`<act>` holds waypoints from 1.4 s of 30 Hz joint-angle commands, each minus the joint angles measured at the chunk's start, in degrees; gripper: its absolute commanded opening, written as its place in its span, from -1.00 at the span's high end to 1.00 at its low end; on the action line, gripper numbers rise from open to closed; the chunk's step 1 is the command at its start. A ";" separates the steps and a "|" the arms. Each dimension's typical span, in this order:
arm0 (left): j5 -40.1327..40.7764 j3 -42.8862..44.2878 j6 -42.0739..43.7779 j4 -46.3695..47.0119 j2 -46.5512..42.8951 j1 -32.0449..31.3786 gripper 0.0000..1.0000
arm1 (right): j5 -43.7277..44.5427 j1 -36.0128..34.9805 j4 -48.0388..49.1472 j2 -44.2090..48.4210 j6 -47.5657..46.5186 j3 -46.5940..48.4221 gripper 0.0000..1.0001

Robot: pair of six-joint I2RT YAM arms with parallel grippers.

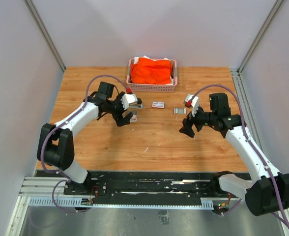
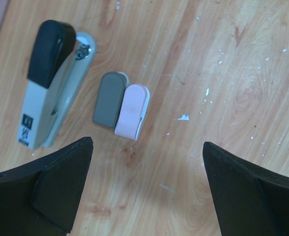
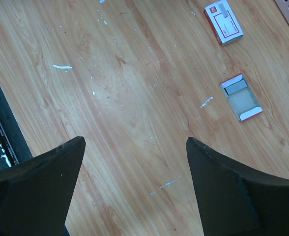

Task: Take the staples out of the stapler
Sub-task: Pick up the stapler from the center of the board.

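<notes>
**White flecks lay beyond two spread end effectors**

White flecks (image 3: 207,102) lay scattered on the wooden counter (image 1: 159,147), just ahead of the right end effector (image 3: 134,140), whose jaws stood apart and empty. Beyond them an open red-and-white tray (image 3: 241,98) held a short grey strip (image 3: 235,85); farther off sat a white box (image 3: 223,22). The left end effector (image 2: 147,142), equally spread and empty, hovered near the stapler (image 2: 53,83), beside touching grey (image 2: 109,98) and pink (image 2: 132,110) mini staplers. At the far edge, a pink basket (image 1: 152,89) held orange cloth (image 1: 151,70). Grey walls enclosed everything.
</notes>
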State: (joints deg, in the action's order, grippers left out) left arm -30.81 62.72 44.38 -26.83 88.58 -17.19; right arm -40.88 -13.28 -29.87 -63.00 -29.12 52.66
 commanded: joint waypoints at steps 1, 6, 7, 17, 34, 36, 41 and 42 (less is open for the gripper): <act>-2.42 3.59 4.27 -5.48 4.64 -1.74 -0.98 | -0.31 -0.77 0.49 -0.03 -1.64 -0.80 -0.71; -1.50 4.88 3.49 -6.63 8.08 -2.33 -0.99 | -0.73 -0.74 0.48 0.13 -1.98 -1.12 -0.71; -1.29 5.07 2.99 -6.61 8.57 -2.38 -0.99 | -0.81 -0.70 0.47 0.16 -2.07 -1.15 -0.71; 3.95 6.70 -3.02 -5.02 11.86 -2.44 -0.96 | -1.31 -0.75 0.43 0.11 -2.37 -1.31 -0.71; 9.46 9.22 -5.20 -2.99 16.58 -2.58 -0.96 | -1.31 -0.76 0.17 -0.39 -1.99 -1.11 -0.70; 9.68 9.55 -4.78 -3.05 17.40 -2.67 -0.96 | -1.28 -0.75 0.08 -0.52 -1.99 -1.09 -0.70; 9.62 11.15 -4.22 -3.99 19.57 -2.76 -0.96 | -1.13 -0.77 -0.02 -0.48 -1.99 -1.12 -0.70; 9.36 11.27 -4.19 -4.21 19.76 -2.76 -0.97 | -1.13 -0.71 -0.02 -0.41 -1.99 -1.16 -0.70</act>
State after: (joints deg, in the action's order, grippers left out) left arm -21.23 72.10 39.46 -30.72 106.94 -19.33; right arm -40.99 -13.28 -29.85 -63.35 -30.52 51.83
